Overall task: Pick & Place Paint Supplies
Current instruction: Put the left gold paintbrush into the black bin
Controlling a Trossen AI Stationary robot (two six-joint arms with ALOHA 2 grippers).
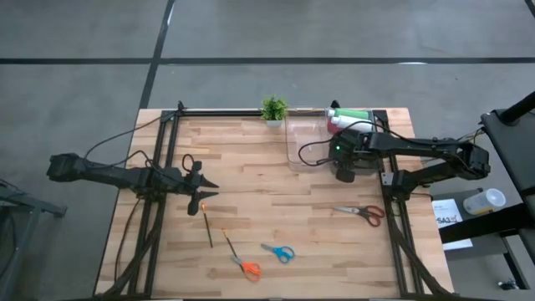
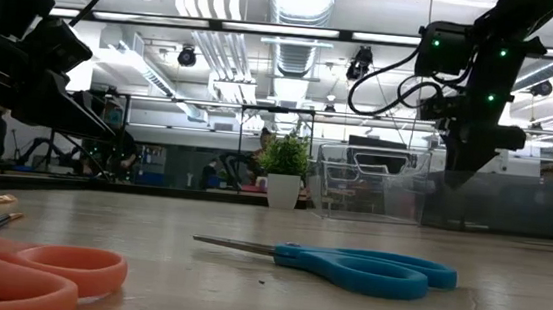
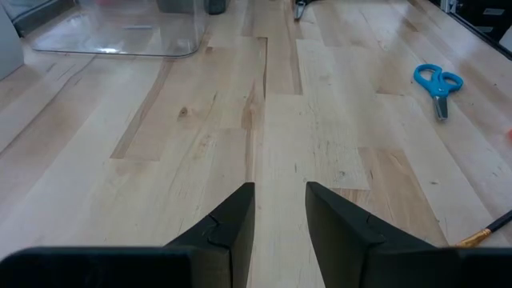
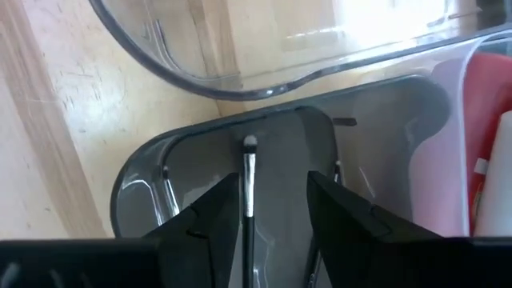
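My right gripper point(image 4: 272, 210) hangs open, pointing steeply down into a smoky grey bin point(image 4: 142, 186) at the table's far right. A thin dark brush point(image 4: 249, 172) with a pale tip lies in that bin between the parted fingers, its lower end hidden by them. A pink-red bottle point(image 4: 486, 104) lies in a separate clear bin beyond the grey one, and a green bottle point(image 1: 352, 114) lies at its far end. Two more brushes point(image 1: 208, 227) point(image 1: 227, 242) lie on the wood near the left. My left gripper point(image 3: 280, 218) waits open above the table's left side point(image 1: 206, 187), with nothing between its fingers.
A clear bin point(image 1: 305, 144) stands left of the grey one, with a small potted plant point(image 1: 273, 109) by its far left corner. Red-handled scissors point(image 1: 365, 212), blue scissors point(image 1: 279, 252) and orange scissors point(image 1: 245, 267) lie on the near half. Bare wood lies in the middle.
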